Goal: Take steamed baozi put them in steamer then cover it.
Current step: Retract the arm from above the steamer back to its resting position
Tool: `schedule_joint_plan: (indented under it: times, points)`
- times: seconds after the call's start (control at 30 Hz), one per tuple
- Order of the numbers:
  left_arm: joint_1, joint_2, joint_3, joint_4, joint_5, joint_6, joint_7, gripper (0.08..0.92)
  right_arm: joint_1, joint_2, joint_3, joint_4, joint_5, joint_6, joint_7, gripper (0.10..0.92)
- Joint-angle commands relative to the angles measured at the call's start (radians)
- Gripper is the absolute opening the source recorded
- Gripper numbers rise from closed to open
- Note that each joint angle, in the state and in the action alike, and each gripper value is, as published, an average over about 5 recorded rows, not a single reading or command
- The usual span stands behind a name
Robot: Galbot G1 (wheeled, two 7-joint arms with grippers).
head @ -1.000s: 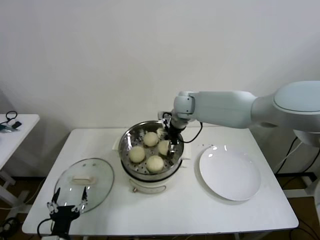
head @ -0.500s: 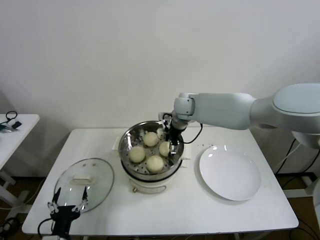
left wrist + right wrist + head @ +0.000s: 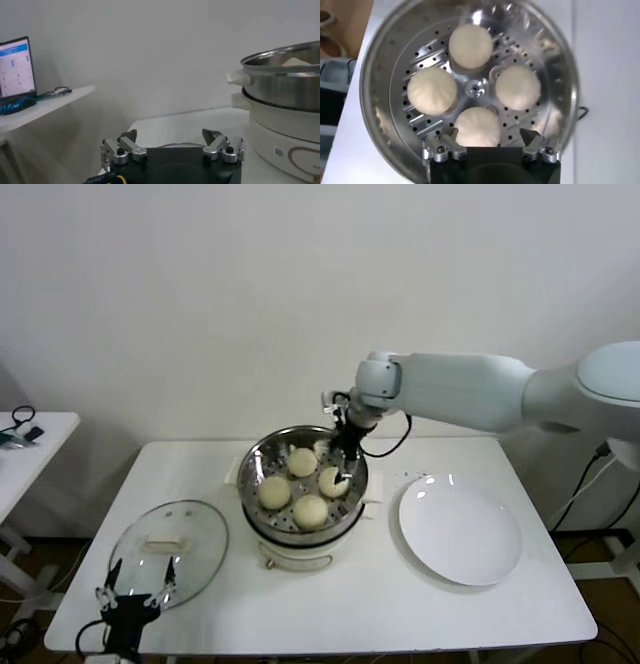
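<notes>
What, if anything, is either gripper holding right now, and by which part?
Nothing. The right gripper is open above the four baozi in the steamer; the left gripper is open, empty, near the lid.

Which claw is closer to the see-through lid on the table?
The left claw. It sits open at the near edge of the glass lid. The right claw is farther off, open over the steamer with the four baozi.

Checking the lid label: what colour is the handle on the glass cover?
Cream-white, on the cover; head view shows it best.
</notes>
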Motion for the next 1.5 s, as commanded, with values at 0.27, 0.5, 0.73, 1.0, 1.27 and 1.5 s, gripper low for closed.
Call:
schedule_joint_plan:
  times: [0.27,0.5,0.73,1.0,1.27,1.5]
  points:
    - [-0.013,-0.005,-0.009,0.006,0.013,-0.002,-0.002,0.823,-0.112,-0.414,0.2,0.238,0.009,0.311,0.372,0.823]
    - [-0.011,-0.008,-0.021,-0.013,0.028,-0.005,0.011,0.823,-0.419,-0.604,0.558,0.314,-0.054,0.381,0.479,0.823]
    - [-0.019,-0.015,-0.03,-0.042,0.029,0.006,0.031,0.823,-0.827,-0.699,0.932,0.367,-0.158,0.471,0.53,0.823]
    - [-0.071,-0.032,-0.042,-0.063,0.081,0.047,0.039,0.823,-1.347,-0.651,1.492,0.434,-0.281,0.521,0.557,0.823]
    - [-0.061,-0.029,-0.062,-0.06,0.269,0.051,0.039,0.823,-1.667,-0.539,1.807,0.492,-0.346,0.494,0.594,0.823]
    - [-0.051,-0.028,-0.088,-0.071,0.747,0.034,0.015,0.823,-1.851,-0.403,2.008,0.543,-0.373,0.441,0.631,0.823]
